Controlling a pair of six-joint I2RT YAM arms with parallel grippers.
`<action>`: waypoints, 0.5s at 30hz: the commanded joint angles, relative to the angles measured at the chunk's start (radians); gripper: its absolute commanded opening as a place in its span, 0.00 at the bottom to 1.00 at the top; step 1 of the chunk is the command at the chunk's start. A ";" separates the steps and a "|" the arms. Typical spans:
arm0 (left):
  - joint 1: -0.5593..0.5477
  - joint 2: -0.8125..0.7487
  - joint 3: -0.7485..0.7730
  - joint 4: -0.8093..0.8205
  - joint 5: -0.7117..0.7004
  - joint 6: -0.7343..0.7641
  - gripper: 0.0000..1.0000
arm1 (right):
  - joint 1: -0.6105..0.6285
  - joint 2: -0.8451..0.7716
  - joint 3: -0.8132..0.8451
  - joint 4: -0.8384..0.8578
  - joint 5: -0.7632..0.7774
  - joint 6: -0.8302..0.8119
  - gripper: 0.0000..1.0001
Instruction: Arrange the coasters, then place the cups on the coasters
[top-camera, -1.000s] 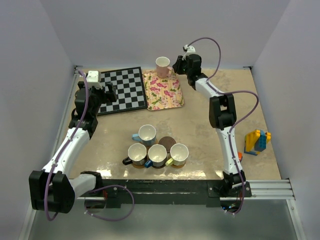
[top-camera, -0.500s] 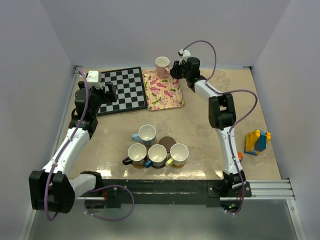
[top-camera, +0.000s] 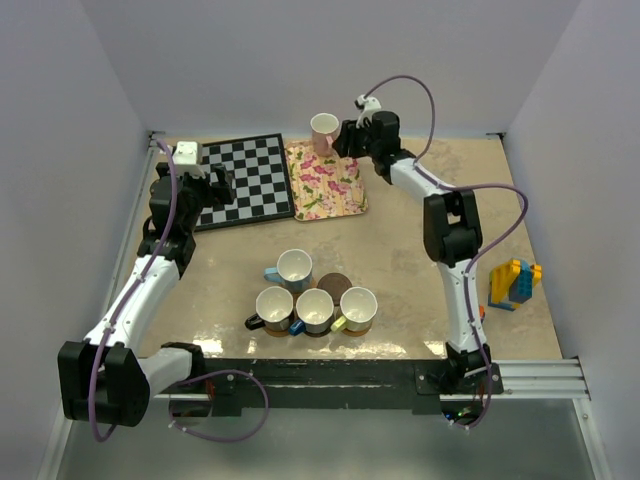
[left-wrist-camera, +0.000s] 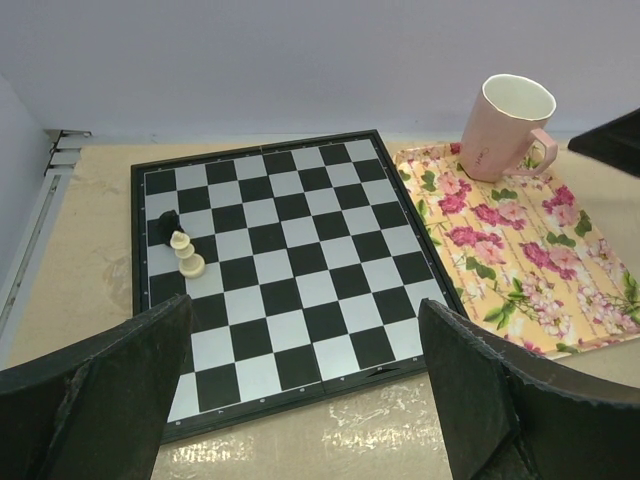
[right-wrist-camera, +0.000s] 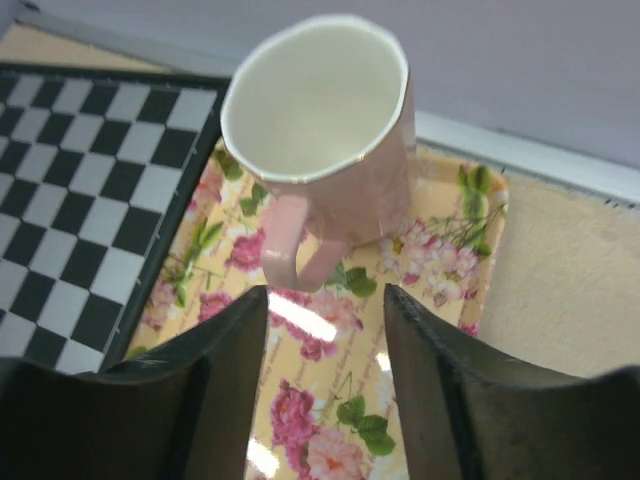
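Note:
A pink cup (right-wrist-camera: 320, 150) stands upright at the far end of the floral tray (right-wrist-camera: 350, 420), its handle turned toward my right gripper (right-wrist-camera: 325, 330). That gripper is open, and the handle sits just ahead of its fingertips without touching them. From above, the pink cup (top-camera: 324, 130) is at the back and the right gripper (top-camera: 345, 140) is right beside it. Near the front, the light blue cup (top-camera: 295, 267), black cup (top-camera: 274, 308), dark blue cup (top-camera: 315, 310) and yellow-green cup (top-camera: 358, 308) cluster around a bare dark brown coaster (top-camera: 334, 286). My left gripper (left-wrist-camera: 305, 350) hangs open over the chessboard's near edge.
A chessboard (top-camera: 245, 180) lies at the back left with a white chess piece (left-wrist-camera: 185, 255) and a black chess piece (left-wrist-camera: 165, 225) on it. Coloured toy blocks (top-camera: 514, 283) stand at the right edge. Walls close in the back and both sides.
The right gripper has shifted left toward the pink cup and its jaws have spread wider. The left arm and the front cups have not moved.

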 joint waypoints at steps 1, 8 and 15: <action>-0.001 -0.008 0.039 0.021 0.009 -0.010 0.99 | -0.002 -0.103 0.013 0.084 0.104 0.104 0.61; -0.001 -0.012 0.037 0.022 0.007 -0.010 0.99 | 0.000 0.039 0.237 0.017 0.133 0.187 0.69; -0.001 -0.012 0.039 0.021 0.007 -0.010 0.99 | 0.004 0.205 0.447 -0.044 0.161 0.211 0.73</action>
